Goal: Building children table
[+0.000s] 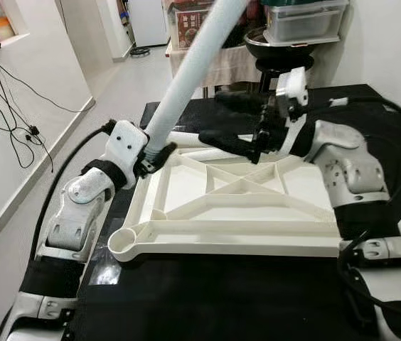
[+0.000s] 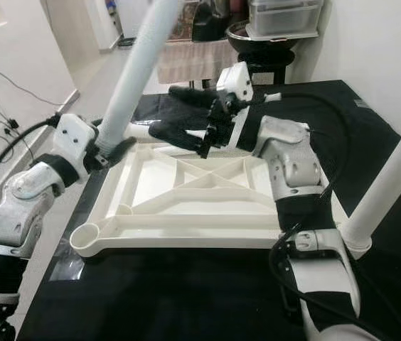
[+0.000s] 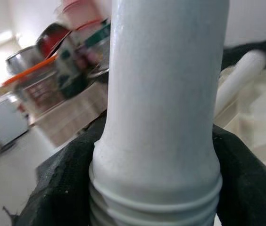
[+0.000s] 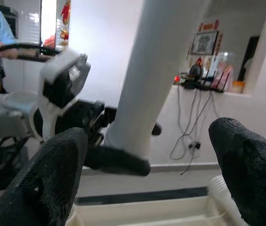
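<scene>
While the tabletop lies underside-up on the black surface:
Tabletop (image 1: 243,206): white ribbed frame, round corner sockets.
Leg (image 1: 186,71): white tube, tilted, threaded end at the far-left corner.
Left gripper (image 1: 154,158): fingers clamped around the leg's base.
Right gripper (image 2: 179,135): fingers spread, beside the leg, over the far edge.
Second leg (image 2: 392,177): standing at the near-right corner.

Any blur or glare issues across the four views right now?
Left wrist view: table leg fairly sharp, background clutter smeared. Right wrist view: soft overall, right pincer fingers out of focus, left pincer blurred. Eye views: mostly crisp; glare on the black mat beside the tabletop frame.
</scene>
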### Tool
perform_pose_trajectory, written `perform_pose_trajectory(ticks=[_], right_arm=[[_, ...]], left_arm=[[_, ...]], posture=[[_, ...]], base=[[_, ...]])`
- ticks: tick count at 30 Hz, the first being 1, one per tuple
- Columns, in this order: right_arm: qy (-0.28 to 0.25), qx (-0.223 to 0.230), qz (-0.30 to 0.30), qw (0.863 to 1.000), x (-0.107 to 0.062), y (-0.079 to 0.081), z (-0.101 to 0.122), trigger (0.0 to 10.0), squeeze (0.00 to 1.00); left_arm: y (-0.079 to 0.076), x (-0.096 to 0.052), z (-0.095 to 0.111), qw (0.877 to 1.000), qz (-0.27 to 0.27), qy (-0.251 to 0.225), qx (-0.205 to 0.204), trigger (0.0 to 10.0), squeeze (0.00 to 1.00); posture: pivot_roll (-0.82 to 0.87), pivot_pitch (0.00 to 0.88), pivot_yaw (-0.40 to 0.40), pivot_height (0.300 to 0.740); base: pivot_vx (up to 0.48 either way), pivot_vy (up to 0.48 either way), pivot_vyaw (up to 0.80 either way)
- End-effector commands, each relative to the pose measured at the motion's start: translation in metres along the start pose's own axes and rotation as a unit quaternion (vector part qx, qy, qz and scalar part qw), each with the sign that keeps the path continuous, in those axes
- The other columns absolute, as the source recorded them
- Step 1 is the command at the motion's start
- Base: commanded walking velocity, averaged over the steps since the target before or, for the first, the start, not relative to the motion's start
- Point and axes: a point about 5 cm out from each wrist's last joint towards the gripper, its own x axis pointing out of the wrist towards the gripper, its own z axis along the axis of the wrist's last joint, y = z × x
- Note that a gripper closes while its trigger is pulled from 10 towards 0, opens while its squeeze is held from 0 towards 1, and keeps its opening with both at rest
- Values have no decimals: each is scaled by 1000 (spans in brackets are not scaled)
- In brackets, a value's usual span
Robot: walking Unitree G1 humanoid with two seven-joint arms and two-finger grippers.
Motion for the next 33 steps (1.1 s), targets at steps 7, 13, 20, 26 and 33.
perform_pose_trajectory(ticks=[7,13,20,26,33], right_arm=[[-137,60,103,983,10,28,21,10000,0],[-170,71,129,975,9,34,28,10000,0],[-169,76,157,970,15,42,30,10000,0],[-106,66,233,965,26,56,28,10000,0],[-7,40,239,970,36,63,11,10000,0]], left_arm=[[-36,-21,15,959,-176,-77,-210,10000,0],[-44,-31,20,927,-231,-104,-276,10000,0],[-55,-42,20,902,-293,-94,-304,10000,0],[-68,-52,12,887,-359,-27,-290,10000,0],[-56,-49,-5,925,-302,16,-230,10000,0]], posture=[[-76,36,108,740],[-78,37,108,740],[-80,38,110,740],[-87,33,112,740],[-91,34,109,740]], base=[[0,0,0],[0,0,0],[0,0,0],[0,0,0],[0,0,0]])
